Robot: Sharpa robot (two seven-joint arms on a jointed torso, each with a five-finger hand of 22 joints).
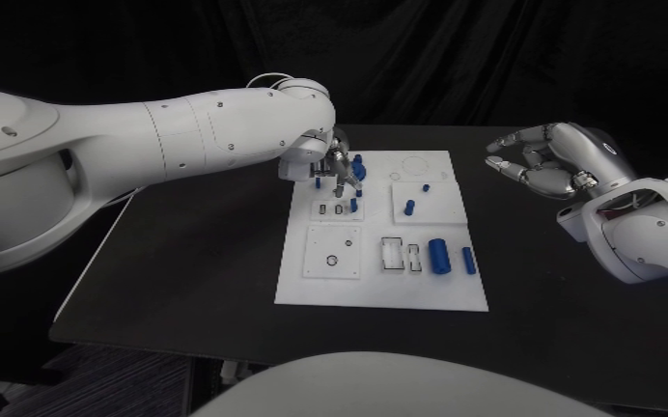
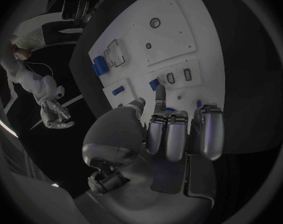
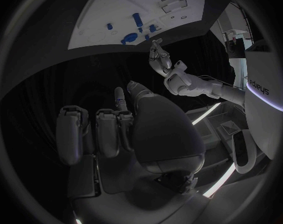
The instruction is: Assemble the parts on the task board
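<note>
The white task board (image 1: 383,282) lies mid-table. On it are blue parts: a thick cylinder (image 1: 438,255), a thinner one (image 1: 469,261), a short one (image 1: 408,208) and upright pegs (image 1: 359,168) at the far left. My left hand (image 1: 327,161) hangs over those pegs, most fingers curled and thumb and one finger reaching down. Whether it pinches a peg is hidden. In the left wrist view the left hand (image 2: 172,129) sits above the board (image 2: 172,40), near a blue part (image 2: 153,84). My right hand (image 1: 550,168) floats right of the board, fingers curled on nothing.
The board carries white inset plates with slots and holes (image 1: 334,261). Bare black table (image 1: 195,272) surrounds it on the left, the right and the near side. A black curtain hangs behind the table. The right wrist view shows the board (image 3: 116,15) far off beyond the right hand (image 3: 116,134).
</note>
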